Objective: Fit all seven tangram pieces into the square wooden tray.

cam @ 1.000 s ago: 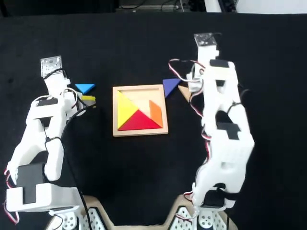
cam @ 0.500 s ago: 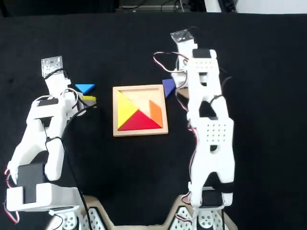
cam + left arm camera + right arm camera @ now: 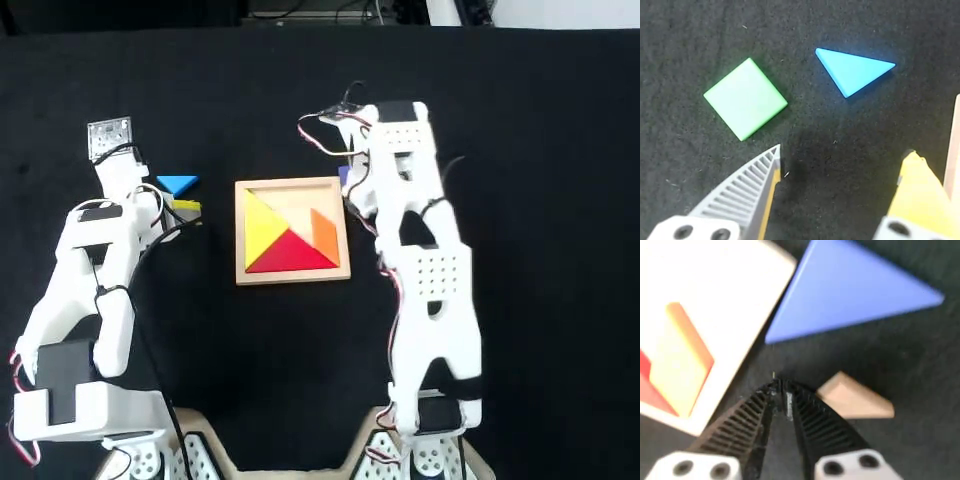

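Right tool (image 3: 783, 391), clenched empty, is held just right of the square wooden tray (image 3: 292, 184), beside a blue triangle (image 3: 850, 295) and a tan piece (image 3: 855, 401). Left of the tray, the left tool (image 3: 840, 172) is held released near a green square (image 3: 745, 98) and a cyan triangle (image 3: 852, 74).

Dark blue triangle (image 3: 343, 177): in the high view, mostly covered by the right arm (image 3: 412, 205), with a sliver showing. Yellow piece (image 3: 186, 206): in the tray, a triangle. Tray (image 3: 745, 275): in the right wrist view, cut by the picture's edge, two blurred corners seen.
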You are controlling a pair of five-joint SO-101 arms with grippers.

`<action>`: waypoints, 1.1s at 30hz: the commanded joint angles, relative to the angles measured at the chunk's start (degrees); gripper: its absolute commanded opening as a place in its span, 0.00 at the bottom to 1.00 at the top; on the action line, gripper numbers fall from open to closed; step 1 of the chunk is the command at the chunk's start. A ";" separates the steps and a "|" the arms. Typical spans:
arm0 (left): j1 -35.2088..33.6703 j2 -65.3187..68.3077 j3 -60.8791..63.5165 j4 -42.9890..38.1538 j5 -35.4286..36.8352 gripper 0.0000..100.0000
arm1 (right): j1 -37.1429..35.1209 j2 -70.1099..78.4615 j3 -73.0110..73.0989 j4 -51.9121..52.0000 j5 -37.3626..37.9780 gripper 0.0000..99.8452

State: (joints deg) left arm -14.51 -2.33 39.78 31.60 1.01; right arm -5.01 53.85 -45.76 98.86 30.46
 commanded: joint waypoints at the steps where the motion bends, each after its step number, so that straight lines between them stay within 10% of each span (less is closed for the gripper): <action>1: 0.66 -0.70 -0.22 -0.62 -0.62 0.36 | 1.23 -14.46 10.15 2.29 2.81 0.01; 6: 0.75 -0.79 -0.22 -0.62 -0.62 0.36 | 1.32 -32.22 26.15 -4.04 0.97 0.01; 12: 0.75 -0.79 -0.22 -0.53 -0.62 0.36 | 2.20 -38.90 43.12 -24.26 -28.40 0.03; 18: 0.75 -0.79 -0.13 -0.44 -0.62 0.36 | 1.23 -34.95 44.18 -28.13 -47.74 0.29; 33: 0.75 -0.79 -0.13 -0.44 -0.62 0.36 | 0.88 -17.36 23.87 -27.16 -52.40 0.29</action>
State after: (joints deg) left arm -14.51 -2.33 39.78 31.60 0.92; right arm -3.69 34.33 -15.25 71.43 -21.67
